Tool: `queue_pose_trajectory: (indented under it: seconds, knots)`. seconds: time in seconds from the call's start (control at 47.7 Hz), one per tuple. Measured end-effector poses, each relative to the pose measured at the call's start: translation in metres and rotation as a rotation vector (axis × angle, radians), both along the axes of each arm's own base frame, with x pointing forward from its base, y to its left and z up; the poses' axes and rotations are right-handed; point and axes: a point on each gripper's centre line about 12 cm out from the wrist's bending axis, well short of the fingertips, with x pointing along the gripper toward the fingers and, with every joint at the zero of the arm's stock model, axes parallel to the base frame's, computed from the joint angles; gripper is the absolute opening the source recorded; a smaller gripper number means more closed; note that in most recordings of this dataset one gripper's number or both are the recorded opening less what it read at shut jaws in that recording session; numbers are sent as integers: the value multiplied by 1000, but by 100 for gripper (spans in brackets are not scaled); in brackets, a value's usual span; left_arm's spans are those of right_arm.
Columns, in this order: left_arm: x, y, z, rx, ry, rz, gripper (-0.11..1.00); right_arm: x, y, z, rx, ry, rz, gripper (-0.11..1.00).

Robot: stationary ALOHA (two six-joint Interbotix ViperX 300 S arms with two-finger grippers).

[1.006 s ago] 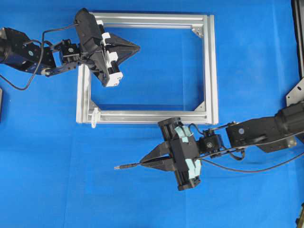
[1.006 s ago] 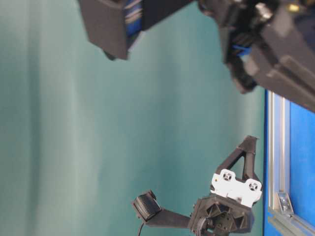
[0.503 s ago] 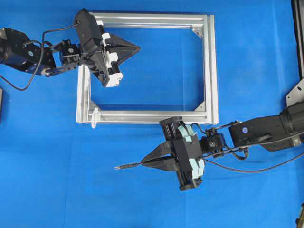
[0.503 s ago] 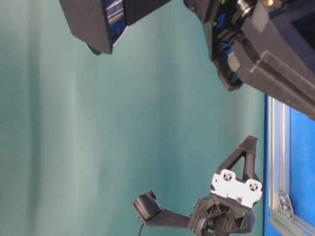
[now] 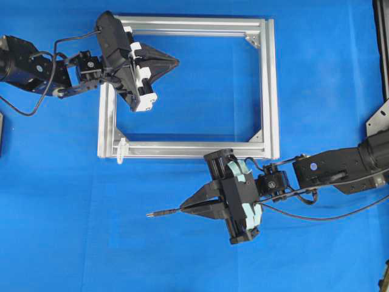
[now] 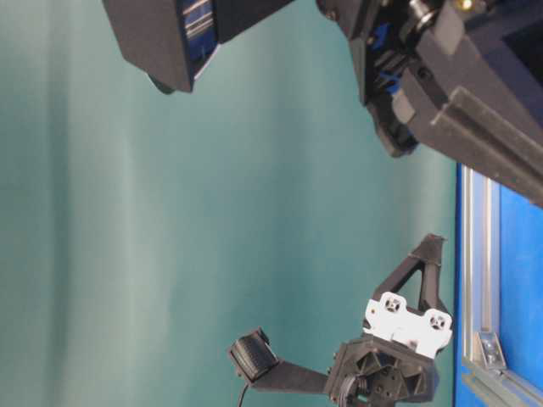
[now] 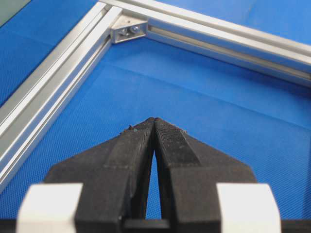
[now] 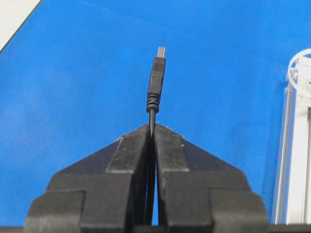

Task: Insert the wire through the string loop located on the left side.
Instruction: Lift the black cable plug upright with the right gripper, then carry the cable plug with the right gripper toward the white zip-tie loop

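Observation:
My right gripper (image 5: 183, 208) is shut on the wire (image 5: 161, 213), whose black plug with a silvery tip sticks out to the left over the blue mat. In the right wrist view the wire (image 8: 156, 82) rises from between the closed fingers of the right gripper (image 8: 152, 127). The white string loop (image 5: 121, 149) sits at the near-left corner of the aluminium frame (image 5: 271, 91), up and left of the plug tip; the same string loop (image 8: 300, 65) shows at the right wrist view's right edge. My left gripper (image 5: 176, 61) is shut and empty over the frame's far-left part; its tips (image 7: 154, 120) meet.
Silver corner brackets (image 7: 127, 30) sit inside the frame's corners. A metal bracket (image 5: 378, 118) lies at the right table edge. Loose black cable (image 5: 316, 216) trails under the right arm. Blue mat surrounds the frame in front and to the left.
The right gripper with the wire shifted very slightly upward over the last second. The left arm has stayed still.

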Motion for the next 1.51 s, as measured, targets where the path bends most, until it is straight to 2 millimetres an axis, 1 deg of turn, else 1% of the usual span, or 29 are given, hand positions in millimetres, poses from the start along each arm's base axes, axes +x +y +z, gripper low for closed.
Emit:
queue_pose_trajectory:
  seconds: [1.194, 1.32, 1.509]
  knots:
    - [0, 0, 0, -1, 0, 1, 0, 0, 0, 0, -1, 1, 1, 0]
    - [0, 0, 0, -1, 1, 1, 0, -2, -8, -5, -7, 14, -16, 0]
    - [0, 0, 0, 0, 0, 0, 0, -2, -38, -12, -13, 35, -87, 0]
